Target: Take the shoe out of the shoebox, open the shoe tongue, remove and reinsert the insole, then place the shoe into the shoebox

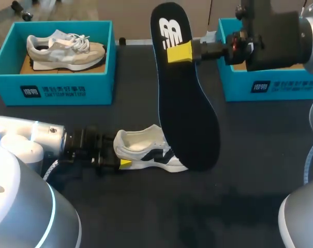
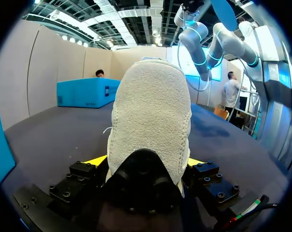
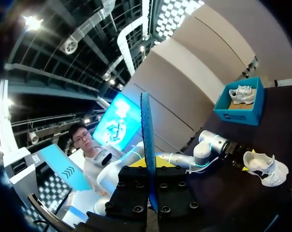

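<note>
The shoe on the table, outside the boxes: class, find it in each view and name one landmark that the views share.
Head view: shoe low in the middle, partly behind the insole.
Left wrist view: shoe seen heel-on, clamped in the left pincer.
Right wrist view: shoe small, far beyond the insole.
Shared landmark: the left pincer gripping its heel.

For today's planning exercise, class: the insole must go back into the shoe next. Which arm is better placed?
Right. The right jaws grip the insole, hanging over the shoe; the left jaws hold the shoe's heel.
</note>
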Robot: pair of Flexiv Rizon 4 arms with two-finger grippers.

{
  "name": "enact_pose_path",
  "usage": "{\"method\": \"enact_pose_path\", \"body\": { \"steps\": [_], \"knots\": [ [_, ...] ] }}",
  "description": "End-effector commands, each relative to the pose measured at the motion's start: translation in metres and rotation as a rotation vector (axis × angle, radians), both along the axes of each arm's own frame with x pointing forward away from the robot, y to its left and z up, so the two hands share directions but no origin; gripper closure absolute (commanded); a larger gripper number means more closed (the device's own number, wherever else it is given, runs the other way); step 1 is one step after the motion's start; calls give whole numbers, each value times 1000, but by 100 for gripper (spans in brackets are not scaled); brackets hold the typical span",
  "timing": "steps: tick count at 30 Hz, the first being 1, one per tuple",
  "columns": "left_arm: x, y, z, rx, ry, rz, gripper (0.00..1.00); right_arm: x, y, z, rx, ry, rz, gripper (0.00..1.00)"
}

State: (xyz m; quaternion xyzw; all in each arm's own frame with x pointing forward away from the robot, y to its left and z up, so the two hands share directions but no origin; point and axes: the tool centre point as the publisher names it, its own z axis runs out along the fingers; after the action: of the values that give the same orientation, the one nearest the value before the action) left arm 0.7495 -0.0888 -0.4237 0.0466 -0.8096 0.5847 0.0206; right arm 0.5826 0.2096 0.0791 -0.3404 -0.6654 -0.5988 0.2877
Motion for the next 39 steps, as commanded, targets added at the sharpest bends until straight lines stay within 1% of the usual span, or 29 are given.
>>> {"method": "enact_pose_path", "body": {
  "steps": [1,14,15,16,17,18,26,31,39],
  "knots": [
    [0,-1,-1,0,0,2,100,-8,4,-3,125,-21,-167,100],
    [0,-1,-1,0,0,2,100,-8,4,-3,125,-21,-167,100],
    [-1,0,0,6,-1,-3,91,-8,4,-3,125,-21,-167,100],
    [0,2,1,15,2,0,59,-8,4,-3,125,-21,-167,100],
    [0,4,1,28,-2,-6,12,-8,4,-3,125,-21,-167,100],
    [0,6,1,43,0,4,0,-8,4,-3,125,-21,-167,100],
    [4,14,1,49,13,-6,0,-8,4,-3,125,-21,-167,100],
    [4,17,6,93,5,-46,0,-8,4,-3,125,-21,-167,100],
    [7,27,16,155,-16,-78,0,-8,4,-3,125,-21,-167,100]
  ]
}}
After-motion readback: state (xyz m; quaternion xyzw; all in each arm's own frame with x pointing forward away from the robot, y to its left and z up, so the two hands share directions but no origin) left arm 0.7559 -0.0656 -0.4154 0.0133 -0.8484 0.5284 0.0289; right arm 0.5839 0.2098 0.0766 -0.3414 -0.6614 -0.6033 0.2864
